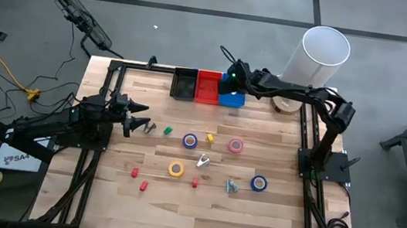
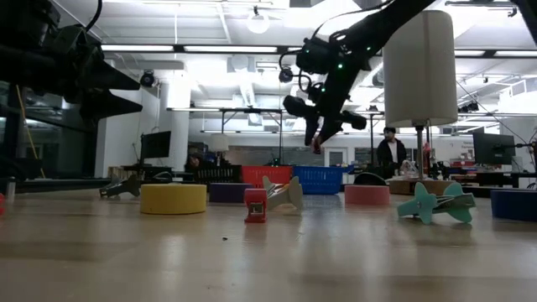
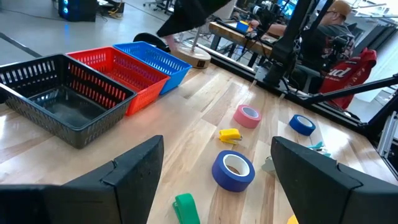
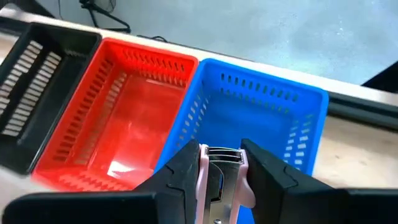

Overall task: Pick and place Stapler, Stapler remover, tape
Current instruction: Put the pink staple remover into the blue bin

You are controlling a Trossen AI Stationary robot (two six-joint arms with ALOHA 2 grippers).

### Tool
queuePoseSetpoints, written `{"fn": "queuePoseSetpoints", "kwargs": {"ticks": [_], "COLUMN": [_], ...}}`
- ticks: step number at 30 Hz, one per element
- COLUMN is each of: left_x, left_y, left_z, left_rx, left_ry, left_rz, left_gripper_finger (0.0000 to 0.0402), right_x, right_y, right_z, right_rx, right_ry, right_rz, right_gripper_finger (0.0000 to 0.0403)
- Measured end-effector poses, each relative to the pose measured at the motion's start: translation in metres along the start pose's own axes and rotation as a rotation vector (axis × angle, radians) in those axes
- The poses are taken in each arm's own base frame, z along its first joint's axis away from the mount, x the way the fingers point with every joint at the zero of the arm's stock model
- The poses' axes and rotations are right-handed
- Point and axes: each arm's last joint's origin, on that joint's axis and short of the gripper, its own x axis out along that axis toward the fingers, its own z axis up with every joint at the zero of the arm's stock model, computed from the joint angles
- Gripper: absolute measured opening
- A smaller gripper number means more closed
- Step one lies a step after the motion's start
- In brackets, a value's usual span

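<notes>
Right wrist view: we recorded the right gripper [image 4: 221,177] closed on a pink-handled staple remover [image 4: 219,180], held above the blue basket [image 4: 261,102], close to the wall it shares with the red basket [image 4: 134,93]. We judged that a release this near the wall could drop the remover into the red one. The left gripper [image 1: 142,126], fingers spread and empty, waited well away from the blue basket, a blue tape roll [image 3: 233,169] just ahead of it.
</notes>
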Motion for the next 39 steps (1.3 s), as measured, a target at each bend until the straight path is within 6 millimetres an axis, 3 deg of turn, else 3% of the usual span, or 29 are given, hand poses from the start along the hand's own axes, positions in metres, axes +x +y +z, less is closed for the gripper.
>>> {"fn": "queuePoseSetpoints", "kwargs": {"ticks": [12,34,39], "left_x": [0.0,0.0,0.0], "left_y": [0.0,0.0,0.0], "left_z": [0.0,0.0,0.0], "left_rx": [0.0,0.0,0.0], "left_ry": [0.0,0.0,-0.001], "left_rz": [0.0,0.0,0.0], "left_gripper_finger": [0.0292,0.0292,0.0292], "right_x": [0.034,0.059,0.059], "right_y": [-0.01,-0.005,-0.006], "right_z": [0.007,-0.016,-0.016], "right_rx": [0.165,0.157,0.157], "right_ry": [0.046,0.217,0.217], "right_rz": [-0.049,-0.004,-0.004], "right_gripper_finger": [0.0094,0.0095,0.0116]}}
